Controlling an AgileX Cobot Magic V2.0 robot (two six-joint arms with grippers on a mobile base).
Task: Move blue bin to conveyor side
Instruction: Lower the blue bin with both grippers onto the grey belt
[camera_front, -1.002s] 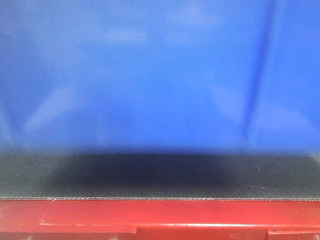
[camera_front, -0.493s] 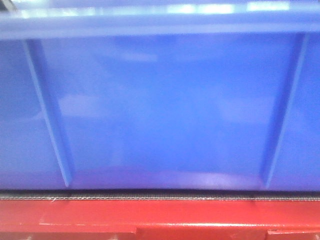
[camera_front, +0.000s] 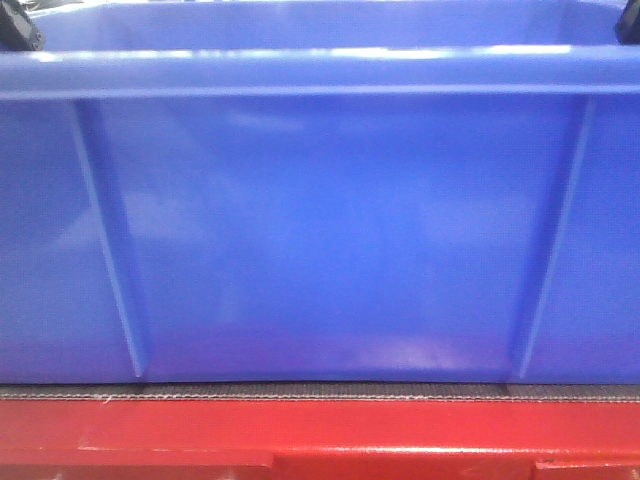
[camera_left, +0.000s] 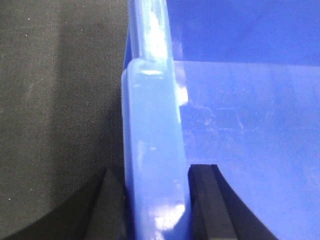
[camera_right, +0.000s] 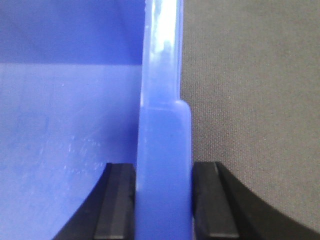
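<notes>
Nearest you runs the red frame (camera_front: 320, 435), then a thin strip of the conveyor (camera_front: 320, 391) belt. The blue bin (camera_front: 320, 230) sits on it, filling your view. Your left gripper (camera_left: 156, 200) clamps the bin's left rim; your right gripper (camera_right: 164, 200) clamps its right rim, belt lying outside both.

One blue bin (camera_front: 320, 230); one conveyor (camera_front: 320, 392); two end effectors (camera_left: 156, 200) (camera_right: 164, 200)
</notes>
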